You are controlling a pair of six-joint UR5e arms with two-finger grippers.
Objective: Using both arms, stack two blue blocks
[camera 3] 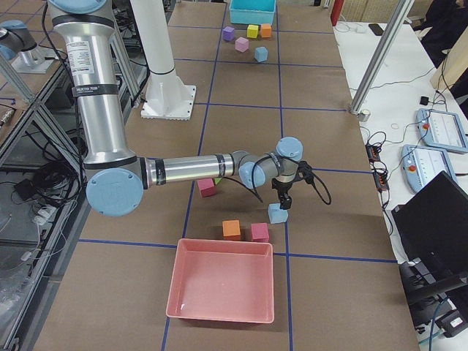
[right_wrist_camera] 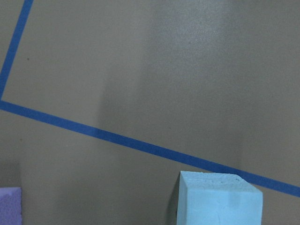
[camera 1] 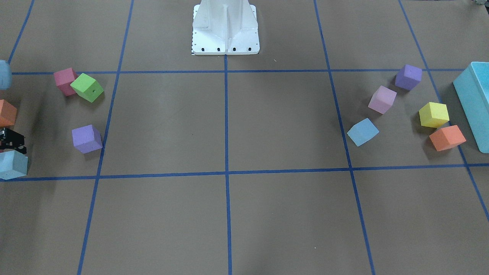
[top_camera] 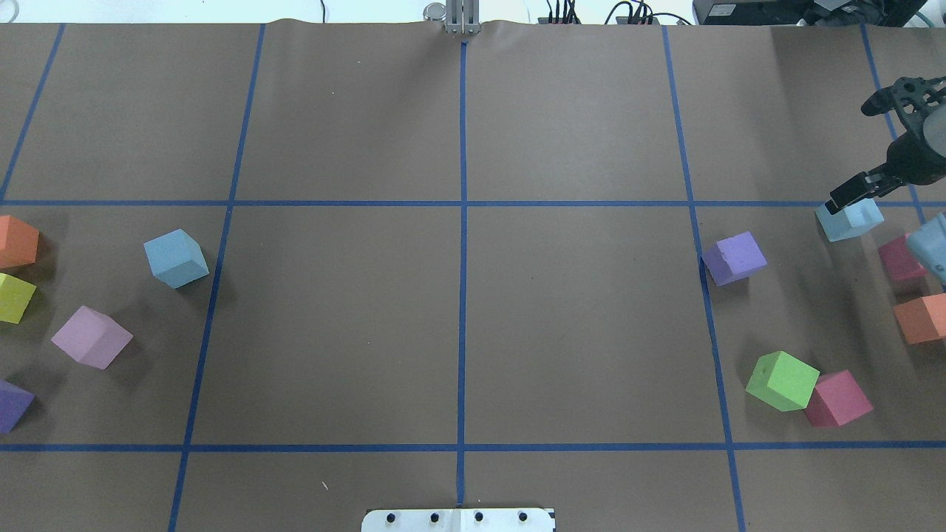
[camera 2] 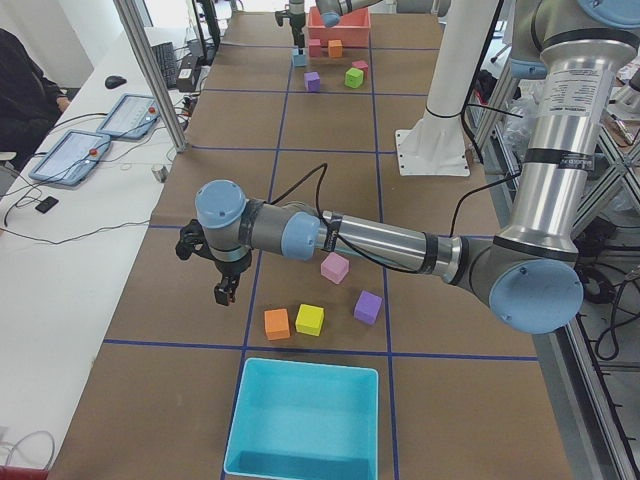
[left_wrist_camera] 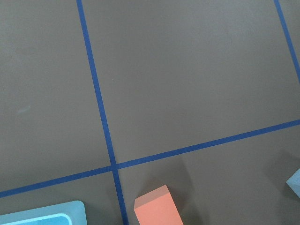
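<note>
One pale blue block (top_camera: 176, 257) lies alone on the table's left half; it also shows in the front view (camera 1: 363, 131) and as a corner in the left wrist view (left_wrist_camera: 295, 183). The second blue block (top_camera: 850, 220) lies at the far right, also in the front view (camera 1: 13, 164) and the right wrist view (right_wrist_camera: 218, 199). My right gripper (top_camera: 865, 148) hovers just above and beyond it, jaws spread wide and empty. My left gripper (camera 2: 210, 268) shows only in the left side view, above the table past the orange cube; it is empty, but I cannot tell whether it is open or closed.
Purple (top_camera: 734, 258), green (top_camera: 782, 380), pink-red (top_camera: 839, 399) and orange (top_camera: 920, 318) cubes lie near the right block. Lilac (top_camera: 92, 337), yellow (top_camera: 15, 298) and orange (top_camera: 16, 241) cubes lie near the left one. A turquoise bin (camera 1: 473, 99) and a red tray (camera 3: 219, 289) stand at the table's ends.
</note>
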